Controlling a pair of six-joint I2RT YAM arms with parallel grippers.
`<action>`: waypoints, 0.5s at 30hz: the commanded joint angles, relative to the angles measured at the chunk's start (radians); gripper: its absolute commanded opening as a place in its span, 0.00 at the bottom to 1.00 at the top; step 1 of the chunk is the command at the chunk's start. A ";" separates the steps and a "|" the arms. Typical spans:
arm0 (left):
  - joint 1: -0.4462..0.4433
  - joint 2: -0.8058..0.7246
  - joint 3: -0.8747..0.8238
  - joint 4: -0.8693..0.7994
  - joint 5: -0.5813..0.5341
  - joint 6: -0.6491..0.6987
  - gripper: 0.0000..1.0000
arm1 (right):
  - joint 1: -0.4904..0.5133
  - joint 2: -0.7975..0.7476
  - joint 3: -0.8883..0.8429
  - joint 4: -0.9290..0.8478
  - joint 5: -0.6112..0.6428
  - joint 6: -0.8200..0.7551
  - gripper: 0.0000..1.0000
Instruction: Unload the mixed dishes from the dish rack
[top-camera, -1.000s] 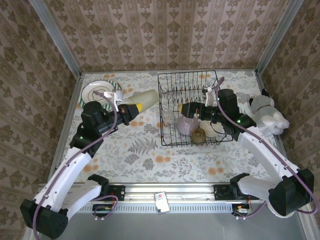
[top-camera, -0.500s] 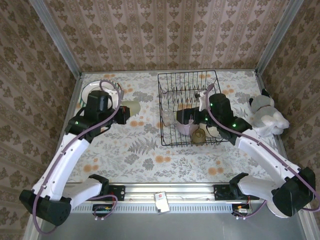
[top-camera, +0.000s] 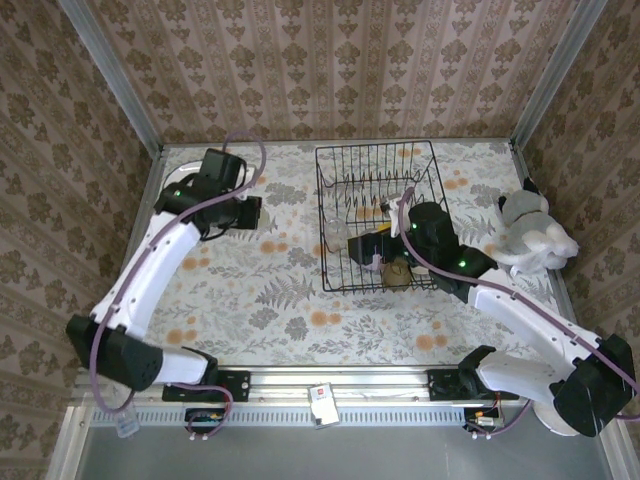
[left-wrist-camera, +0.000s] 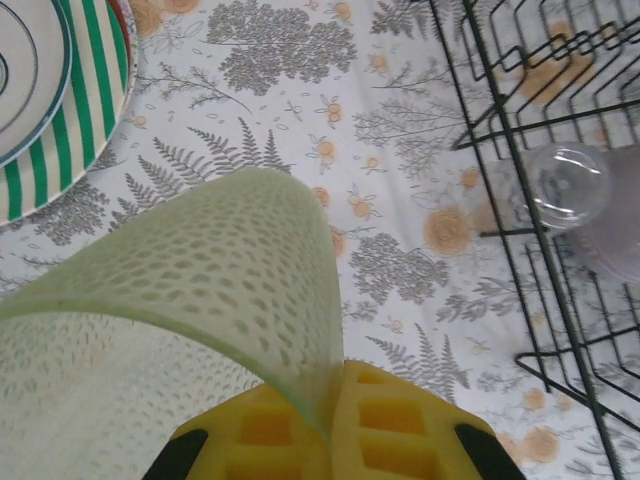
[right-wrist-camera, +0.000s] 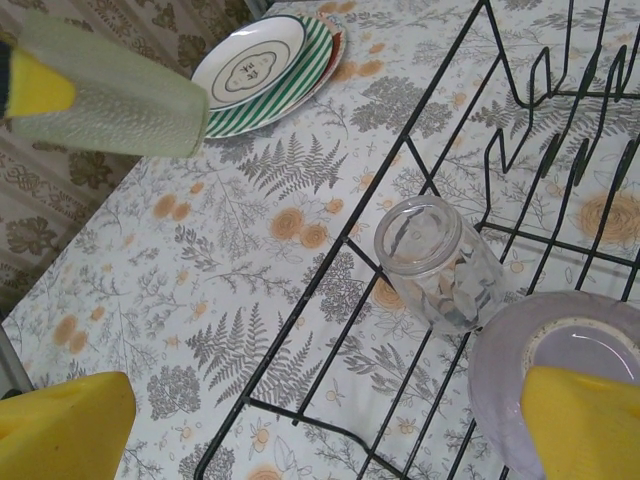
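Observation:
My left gripper (left-wrist-camera: 335, 395) is shut on the wall of a pale green dimpled tumbler (left-wrist-camera: 190, 310), held above the flowered table to the left of the black wire dish rack (left-wrist-camera: 490, 120). That tumbler (right-wrist-camera: 115, 95) hangs near the green-striped plate (right-wrist-camera: 265, 70), which lies on a reddish one. My right gripper (right-wrist-camera: 320, 430) stands open over the rack's front left corner (right-wrist-camera: 330, 270). Between its fingers stands a clear glass tumbler (right-wrist-camera: 435, 260) upside down, and a lilac bowl (right-wrist-camera: 560, 365) sits against the right finger. A small amber cup (top-camera: 397, 272) rests in the rack (top-camera: 322, 220).
A white-grey soft toy (top-camera: 535, 235) sits to the right of the rack, by the right arm. The stacked plates (left-wrist-camera: 50, 100) lie at the table's back left corner. Patterned walls close in the table on three sides.
The left arm has swung back and left with the green tumbler, turning it downward near the plates. The right gripper has slid left and lower over the rack's front left corner, staying open.

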 joint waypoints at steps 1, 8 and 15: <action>-0.006 0.083 0.107 -0.099 -0.089 0.069 0.00 | 0.013 -0.036 -0.018 0.036 0.045 -0.030 1.00; 0.000 0.292 0.289 -0.151 -0.108 0.120 0.00 | 0.030 -0.062 -0.028 0.031 0.066 -0.041 1.00; 0.013 0.491 0.460 -0.206 -0.110 0.150 0.00 | 0.045 -0.066 -0.035 0.023 0.089 -0.051 1.00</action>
